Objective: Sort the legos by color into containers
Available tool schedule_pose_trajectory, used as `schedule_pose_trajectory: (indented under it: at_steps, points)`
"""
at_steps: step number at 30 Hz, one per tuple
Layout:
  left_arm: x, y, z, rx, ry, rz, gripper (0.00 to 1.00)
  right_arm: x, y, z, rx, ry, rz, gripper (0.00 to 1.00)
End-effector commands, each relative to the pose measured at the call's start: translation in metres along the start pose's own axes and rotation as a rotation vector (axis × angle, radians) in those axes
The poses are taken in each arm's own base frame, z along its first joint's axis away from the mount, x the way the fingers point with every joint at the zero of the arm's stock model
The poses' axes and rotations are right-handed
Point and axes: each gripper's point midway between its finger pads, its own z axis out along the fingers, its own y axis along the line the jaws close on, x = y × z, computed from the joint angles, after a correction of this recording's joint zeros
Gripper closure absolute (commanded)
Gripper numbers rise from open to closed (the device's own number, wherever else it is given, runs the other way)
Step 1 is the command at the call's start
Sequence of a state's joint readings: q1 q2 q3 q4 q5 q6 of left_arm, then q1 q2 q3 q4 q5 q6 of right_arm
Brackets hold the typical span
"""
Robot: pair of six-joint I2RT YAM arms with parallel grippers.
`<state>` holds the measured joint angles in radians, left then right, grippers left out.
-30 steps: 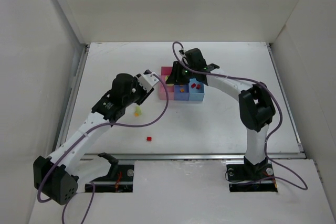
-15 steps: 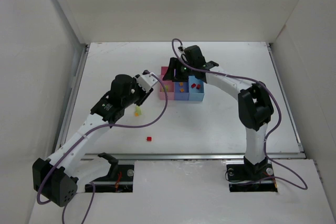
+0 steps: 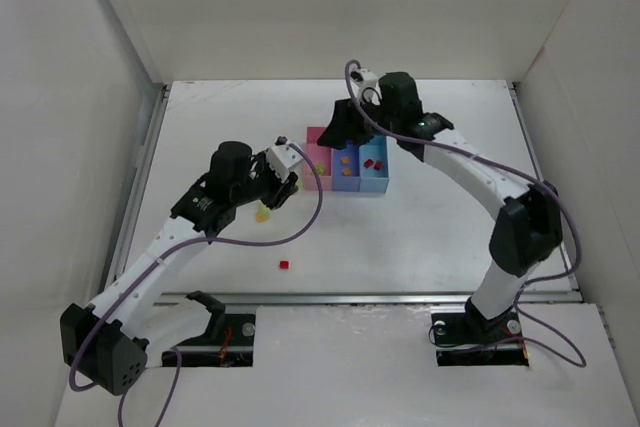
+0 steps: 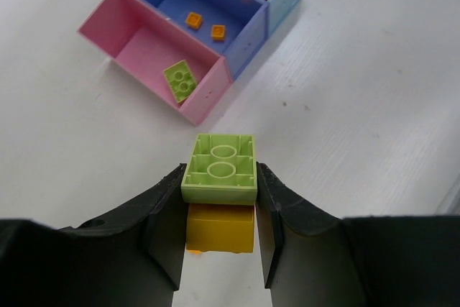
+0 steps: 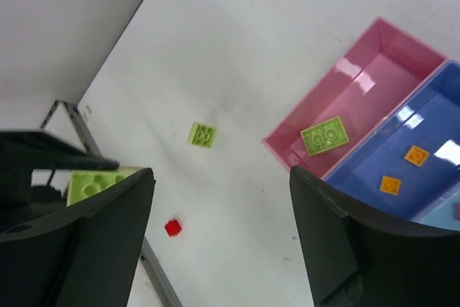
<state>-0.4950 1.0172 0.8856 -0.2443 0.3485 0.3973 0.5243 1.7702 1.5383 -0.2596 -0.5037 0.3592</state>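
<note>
The left gripper (image 4: pixel 219 210) pinches a green brick (image 4: pixel 221 168), likely bound for the pink bin (image 4: pixel 140 54) at eleven o'clock, where green already lies; the right gripper (image 5: pixel 221 239) hangs spread, empty.

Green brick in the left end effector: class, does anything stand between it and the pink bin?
Nothing on the table does: only bare surface lies between the green brick and the pink bin. The right end effector seems to hang above that bin's far end, though.

A brick (image 4: pixel 219 168) is held between the left fingers (image 4: pixel 162 242), another brick (image 4: pixel 219 229) just behind it; the tray (image 4: pixel 206 102) is set beyond the fingertips.
</note>
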Motion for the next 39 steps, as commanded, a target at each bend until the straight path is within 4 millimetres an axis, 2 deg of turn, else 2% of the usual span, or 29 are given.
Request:
schedule_pose_trajectory:
  at_steps: [1, 2, 4, 5, 7, 8, 12, 14, 17, 18, 20, 24, 25, 27, 33, 36, 38, 39]
  points:
    - [-0.043, -0.01, -0.015, 0.083, -0.14, -0.012, 1.0, -0.011, 0.023, -0.038, -0.078, -0.053, -0.253, 0.19]
    - [-0.048, -0.018, -0.015, 0.128, -0.164, -0.005, 1.0, -0.001, 0.023, -0.044, -0.079, -0.024, -0.282, 0.19]
    - [-0.056, -0.016, -0.019, 0.142, -0.198, -0.019, 1.0, 0.014, 0.02, -0.055, -0.071, 0.004, -0.342, 0.19]
    - [-0.062, -0.018, -0.019, 0.156, -0.22, -0.009, 1.0, 0.01, 0.027, -0.069, -0.076, -0.025, -0.418, 0.19]
    - [-0.068, -0.026, -0.018, 0.211, -0.251, 0.004, 1.0, 0.027, 0.029, -0.078, -0.102, -0.001, -0.454, 0.19]
    - [-0.078, -0.025, -0.019, 0.214, -0.287, -0.005, 1.0, 0.028, 0.035, -0.086, -0.119, -0.015, -0.499, 0.19]
    - [-0.097, -0.017, -0.011, 0.206, -0.314, -0.09, 1.0, 0.04, 0.043, -0.088, -0.17, 0.003, -0.559, 0.19]
    - [-0.106, -0.02, -0.013, 0.242, -0.343, -0.107, 1.0, 0.048, 0.053, -0.088, -0.251, -0.004, -0.57, 0.18]
    - [-0.125, -0.027, -0.021, 0.304, -0.41, -0.171, 1.0, 0.034, 0.082, -0.095, -0.397, -0.089, -0.58, 0.16]
    - [-0.131, -0.027, -0.022, 0.319, -0.423, -0.188, 1.0, 0.028, 0.085, -0.1, -0.416, -0.101, -0.589, 0.16]
    - [-0.145, -0.031, -0.028, 0.353, -0.467, -0.229, 1.0, 0.026, 0.087, -0.094, -0.45, -0.087, -0.577, 0.16]
    - [-0.156, -0.031, -0.029, 0.371, -0.516, -0.246, 1.0, 0.012, 0.092, -0.091, -0.465, -0.102, -0.593, 0.16]
    - [-0.153, -0.028, -0.024, 0.358, -0.511, -0.272, 1.0, 0.005, 0.095, -0.093, -0.458, -0.118, -0.605, 0.16]
    - [-0.157, -0.023, -0.022, 0.336, -0.532, -0.264, 1.0, -0.001, 0.085, -0.083, -0.404, -0.123, -0.577, 0.19]
    - [-0.161, -0.011, -0.016, 0.28, -0.541, -0.205, 1.0, -0.021, 0.094, -0.078, -0.436, -0.184, -0.565, 0.23]
    - [-0.163, -0.008, -0.014, 0.266, -0.544, -0.195, 1.0, -0.028, 0.101, -0.079, -0.469, -0.213, -0.56, 0.28]
    - [-0.166, -0.007, -0.015, 0.265, -0.554, -0.189, 1.0, -0.025, 0.1, -0.076, -0.48, -0.2, -0.547, 0.41]
    - [-0.166, -0.007, -0.015, 0.265, -0.554, -0.189, 1.0, -0.025, 0.1, -0.076, -0.48, -0.2, -0.547, 0.41]
